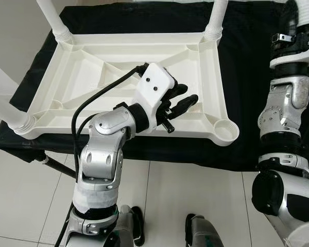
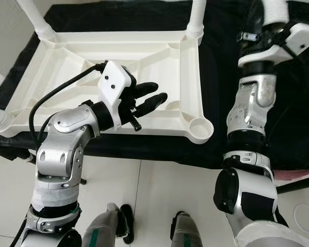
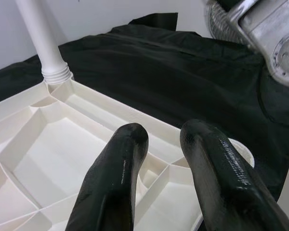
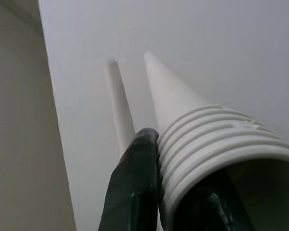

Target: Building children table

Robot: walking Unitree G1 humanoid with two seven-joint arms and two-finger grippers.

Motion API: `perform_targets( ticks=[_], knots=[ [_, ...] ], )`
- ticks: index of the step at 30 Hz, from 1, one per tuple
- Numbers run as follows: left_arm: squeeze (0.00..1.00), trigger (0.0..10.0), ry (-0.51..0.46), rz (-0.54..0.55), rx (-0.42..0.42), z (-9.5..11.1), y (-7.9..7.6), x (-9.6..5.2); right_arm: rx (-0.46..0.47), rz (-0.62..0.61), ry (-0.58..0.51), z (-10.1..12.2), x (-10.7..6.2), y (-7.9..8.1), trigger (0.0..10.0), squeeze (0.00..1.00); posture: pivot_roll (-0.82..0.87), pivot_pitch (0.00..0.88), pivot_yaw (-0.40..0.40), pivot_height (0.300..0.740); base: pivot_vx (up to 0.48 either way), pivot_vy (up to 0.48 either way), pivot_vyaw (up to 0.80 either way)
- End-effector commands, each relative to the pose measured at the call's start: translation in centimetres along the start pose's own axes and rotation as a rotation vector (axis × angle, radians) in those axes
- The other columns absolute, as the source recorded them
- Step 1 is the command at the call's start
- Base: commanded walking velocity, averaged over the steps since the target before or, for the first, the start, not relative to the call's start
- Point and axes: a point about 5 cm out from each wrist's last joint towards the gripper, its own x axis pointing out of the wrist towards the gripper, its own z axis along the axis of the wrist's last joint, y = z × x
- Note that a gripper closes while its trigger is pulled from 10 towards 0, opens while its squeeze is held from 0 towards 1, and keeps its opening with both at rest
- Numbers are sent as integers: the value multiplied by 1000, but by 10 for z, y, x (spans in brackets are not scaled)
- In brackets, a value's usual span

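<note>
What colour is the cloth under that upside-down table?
Black. The cloth under the white table shows best in the left eye view.

One white plastic table point(image 1: 129, 56) lay upside down on one black cloth point(image 1: 247, 77). Three legs point(image 1: 54, 18) stood screwed into its corners; one socket point(image 1: 226, 129) at the near right corner was open. A fourth leg point(image 4: 202, 134) was held apart. Two grippers point(image 1: 183, 100) showed.
</note>
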Motion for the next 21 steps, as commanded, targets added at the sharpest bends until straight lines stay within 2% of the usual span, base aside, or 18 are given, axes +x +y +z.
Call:
perform_targets(
  ticks=[1,4,5,6,7,11,15,20,21],
  knots=[
    [0,10000,-25,137,-12,2,7,4,-4,57,-95,19,15,11,1765,0,-58,85,89,740,0,0,0],
    [0,10000,-25,139,-14,2,7,5,-6,74,-122,26,19,14,2118,0,-58,85,89,740,0,0,0],
    [0,10000,-23,143,-17,1,8,5,-5,89,-142,31,23,18,4980,0,-59,83,90,740,0,0,0],
    [0,10000,-23,143,-17,1,8,5,-5,89,-142,31,23,18,4980,0,-59,83,90,740,0,0,0],
    [0,10000,-19,147,-21,0,8,5,-8,106,-156,35,25,22,10000,0,-57,86,87,740,0,0,0],
    [0,10000,-13,152,-27,-3,8,5,-14,132,-157,37,27,27,10000,0,-57,86,87,740,0,0,0],
    [0,10000,-28,162,-45,-3,9,4,-13,220,-54,20,19,39,10000,0,-46,87,75,740,0,0,0],
    [0,10000,-32,162,-48,-3,8,4,-14,238,-37,17,16,41,10000,0,-46,87,75,740,0,0,0],
    [0,10000,-54,162,-98,0,10,2,-23,306,50,3,3,48,10000,0,-41,76,64,740,0,0,0]
  ],
)
